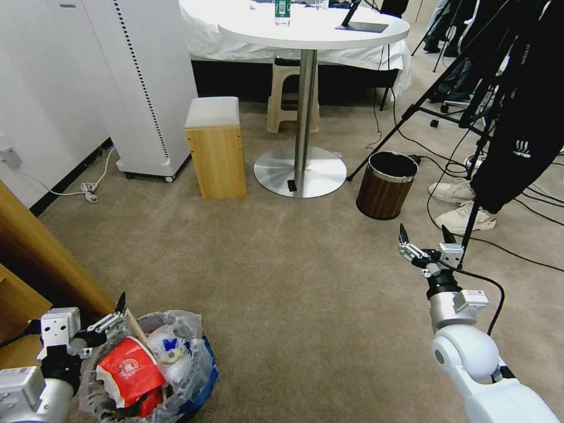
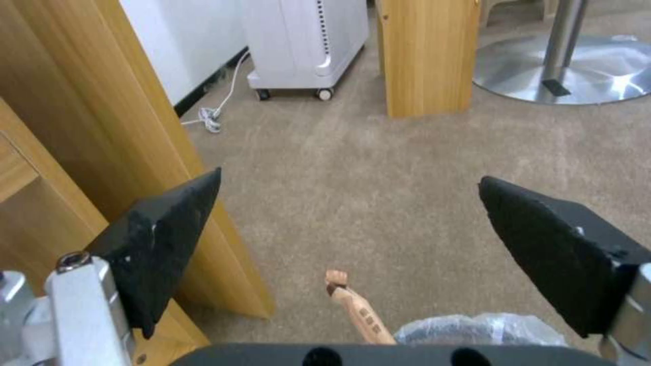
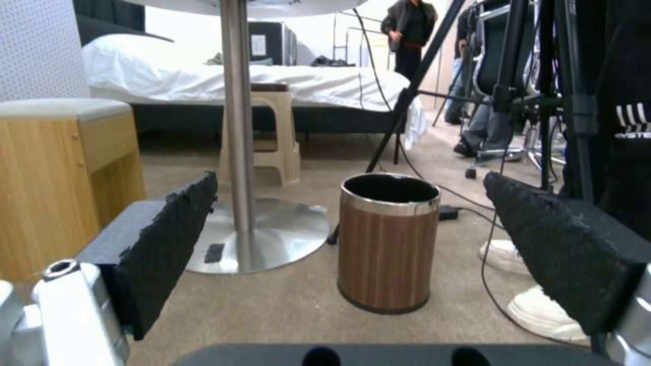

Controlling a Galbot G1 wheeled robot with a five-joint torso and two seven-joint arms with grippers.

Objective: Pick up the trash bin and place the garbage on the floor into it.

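The trash bin (image 1: 194,385) stands on the beige floor (image 1: 294,282) at my lower left, its crinkly bag with blue patches hanging over the rim. Garbage fills it: a red paper cup (image 1: 129,370), white crumpled pieces (image 1: 167,352) and a wooden stick (image 1: 136,329) that pokes up. My left gripper (image 1: 117,314) hovers open at the bin's far-left rim; the left wrist view has the stick (image 2: 356,310) and bag edge (image 2: 475,328) below its open gripper (image 2: 350,177). My right gripper (image 1: 427,238) hangs open above the carpet at the right, holding nothing (image 3: 351,175).
A brown wood-grain bin (image 1: 386,185) stands ahead of the right gripper. Beyond are a round table's steel base (image 1: 300,170), a wooden box stool (image 1: 216,147) and a white cabinet on wheels (image 1: 141,88). Slanted wooden furniture (image 1: 35,258) borders the left. Tripod legs, cables and a person's shoes (image 1: 464,205) crowd the right.
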